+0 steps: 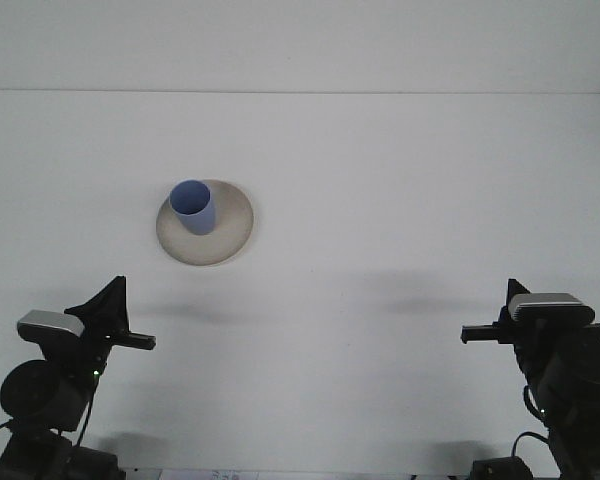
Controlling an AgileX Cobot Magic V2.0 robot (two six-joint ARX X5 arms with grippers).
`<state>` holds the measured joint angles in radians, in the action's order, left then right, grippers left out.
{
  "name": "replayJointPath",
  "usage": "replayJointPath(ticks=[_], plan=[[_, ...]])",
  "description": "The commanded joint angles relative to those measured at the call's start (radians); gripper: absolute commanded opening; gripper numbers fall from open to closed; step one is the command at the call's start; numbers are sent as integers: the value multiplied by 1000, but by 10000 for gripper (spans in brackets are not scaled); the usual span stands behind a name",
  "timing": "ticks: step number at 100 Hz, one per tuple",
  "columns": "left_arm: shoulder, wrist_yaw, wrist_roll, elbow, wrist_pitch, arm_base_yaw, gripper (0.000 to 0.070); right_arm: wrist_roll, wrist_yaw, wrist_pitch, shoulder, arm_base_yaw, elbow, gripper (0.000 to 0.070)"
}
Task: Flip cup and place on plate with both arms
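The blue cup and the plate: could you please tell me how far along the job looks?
Done: the blue cup stands mouth-up on the plate. In hand: nothing; the left gripper and right gripper are raised, near the table's front edge, well clear of it. Left: apparently nothing.

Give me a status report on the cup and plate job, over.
Left gripper and right gripper raised at the near edge, holding nothing, fingers closed. Blue cup upright on the beige plate. Nothing in the way.

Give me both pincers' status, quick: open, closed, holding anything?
Left pincer: holds nothing, raised near the table's front edge; closed.
Right pincer: holds nothing; closed.
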<state>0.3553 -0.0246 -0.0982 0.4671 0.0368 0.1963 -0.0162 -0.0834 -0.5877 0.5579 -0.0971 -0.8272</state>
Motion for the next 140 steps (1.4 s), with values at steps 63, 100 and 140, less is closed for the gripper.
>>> replayJointPath(ticks=[63,100,140], plan=[[-352,17,3,-448,-156,-119,15,-14,-3,14,6,0,-10,0],[-352,18,-4,-453,-151,-118,16,-13,-3,16,6,0,-10,0],[-352,18,-4,-453,-150,-119,16,-14,-3,16,6,0,-10,0]])
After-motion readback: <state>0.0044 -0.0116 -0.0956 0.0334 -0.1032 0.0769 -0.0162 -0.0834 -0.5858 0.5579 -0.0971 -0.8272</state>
